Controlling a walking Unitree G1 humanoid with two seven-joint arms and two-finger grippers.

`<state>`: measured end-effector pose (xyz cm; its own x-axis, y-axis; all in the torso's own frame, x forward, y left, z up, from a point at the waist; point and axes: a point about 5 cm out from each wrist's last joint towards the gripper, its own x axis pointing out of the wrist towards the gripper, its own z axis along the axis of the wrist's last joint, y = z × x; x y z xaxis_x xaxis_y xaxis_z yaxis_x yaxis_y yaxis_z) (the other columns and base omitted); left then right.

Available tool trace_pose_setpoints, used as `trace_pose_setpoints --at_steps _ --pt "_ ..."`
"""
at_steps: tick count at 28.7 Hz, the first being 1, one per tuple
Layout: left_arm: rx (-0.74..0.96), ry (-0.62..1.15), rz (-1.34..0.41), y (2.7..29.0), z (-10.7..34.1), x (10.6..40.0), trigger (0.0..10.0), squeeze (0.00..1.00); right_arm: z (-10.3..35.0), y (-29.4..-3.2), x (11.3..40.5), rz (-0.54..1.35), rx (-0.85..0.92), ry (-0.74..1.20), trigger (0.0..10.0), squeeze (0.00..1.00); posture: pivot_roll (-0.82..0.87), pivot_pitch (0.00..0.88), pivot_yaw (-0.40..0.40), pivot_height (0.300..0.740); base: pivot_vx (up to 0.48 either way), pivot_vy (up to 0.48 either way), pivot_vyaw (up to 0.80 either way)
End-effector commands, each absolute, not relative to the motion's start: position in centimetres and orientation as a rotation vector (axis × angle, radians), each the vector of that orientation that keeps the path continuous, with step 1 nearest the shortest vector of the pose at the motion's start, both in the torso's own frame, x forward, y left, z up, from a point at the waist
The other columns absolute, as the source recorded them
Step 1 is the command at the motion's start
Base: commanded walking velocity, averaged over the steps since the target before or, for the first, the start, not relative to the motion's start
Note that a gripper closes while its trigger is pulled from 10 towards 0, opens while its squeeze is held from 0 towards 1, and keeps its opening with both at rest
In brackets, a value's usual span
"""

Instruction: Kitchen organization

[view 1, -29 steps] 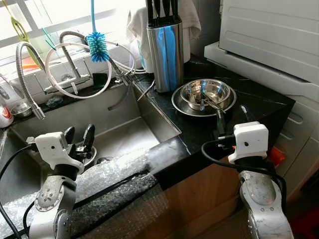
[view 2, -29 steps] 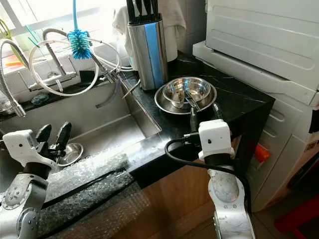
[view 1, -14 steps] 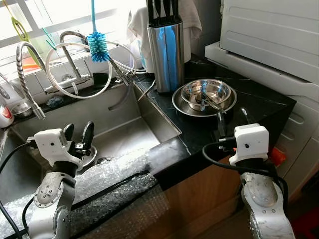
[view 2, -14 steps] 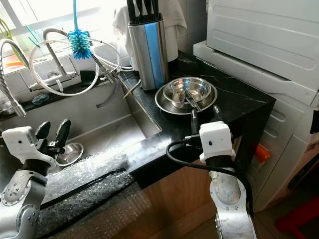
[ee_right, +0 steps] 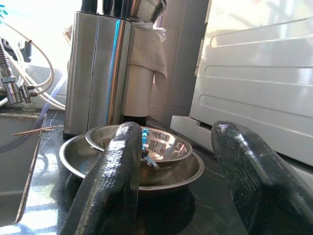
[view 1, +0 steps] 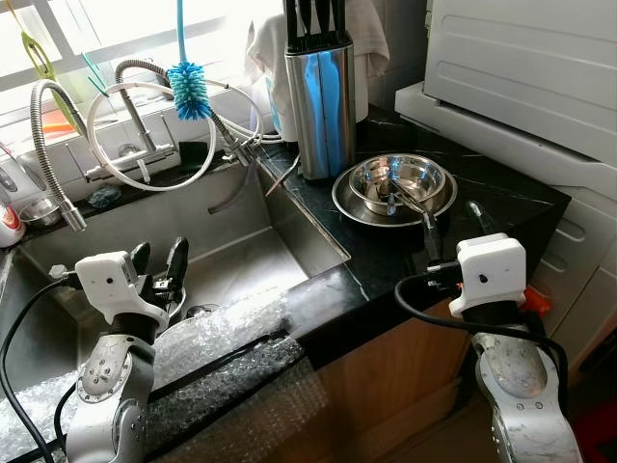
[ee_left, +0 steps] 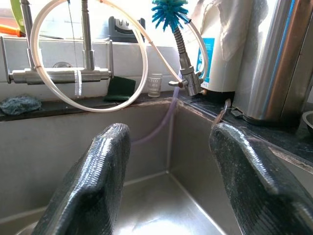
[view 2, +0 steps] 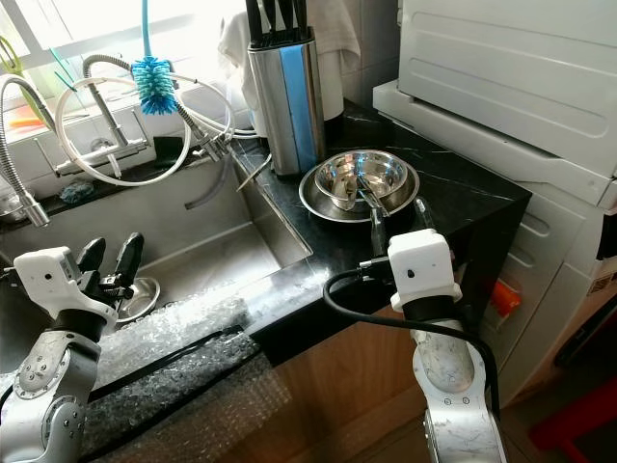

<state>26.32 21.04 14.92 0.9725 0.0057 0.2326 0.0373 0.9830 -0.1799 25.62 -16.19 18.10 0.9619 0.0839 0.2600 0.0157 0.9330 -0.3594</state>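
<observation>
The white appliance point(view 1: 521, 58) stands beside the right end of the black counter point(view 1: 501, 207), and the sink point(view 1: 231, 256) lies sunk along the counter's left edge, with bubble wrap point(view 1: 222, 338) padding its front rim. Near the counter's back edge stands the knife block point(view 1: 321, 106), tall and narrow, with the nested steel bowls point(view 1: 395, 183) just in front of it toward the middle; something thin, perhaps a utensil, lies in the top bowl. The right gripper point(view 1: 451, 234) hovers at the counter's front edge, fingers spread apart and empty, aimed at the bowls. The left gripper point(view 1: 159, 270) hangs over the sink basin near its front rim, jaws likewise apart and empty, close above a small steel dish point(view 2: 135, 294) on the sink floor. The likeliest trouble, as I judge it, is a grip on the smooth curved rim: the bowls could slide on the polished stone, push back into the knife block, or lift as an uneven stack and shed the utensil. A reach too far right would bump the appliance. On the left, the looped hose point(view 1: 154, 135) and the blue brush point(view 1: 189, 89) hang where a raised arm could snag them.
</observation>
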Motion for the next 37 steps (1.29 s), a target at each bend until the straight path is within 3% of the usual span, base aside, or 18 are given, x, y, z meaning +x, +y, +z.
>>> trace_pose_setpoints --at_steps 1,21,37 --pt "-0.159 -0.242 -0.001 21.5 15.1 26.4 10.0 0.00 18.4 -15.8 25.5 0.046 -0.354 -0.289 10.0 0.00 -0.17 0.000 0.147 0.740 0.000 0.000 0.00" --pt "-0.164 -0.242 -0.034 20.6 15.1 26.4 10.0 0.00 17.4 -18.0 26.8 0.010 -0.380 -0.226 10.0 0.00 -0.16 0.000 0.149 0.740 0.000 0.000 0.00" --pt "-0.163 -0.252 -0.038 20.8 15.3 26.4 10.0 0.00 18.6 -15.6 26.8 0.153 -0.346 -0.317 10.0 0.00 -0.15 0.000 0.158 0.740 0.000 0.000 0.00"
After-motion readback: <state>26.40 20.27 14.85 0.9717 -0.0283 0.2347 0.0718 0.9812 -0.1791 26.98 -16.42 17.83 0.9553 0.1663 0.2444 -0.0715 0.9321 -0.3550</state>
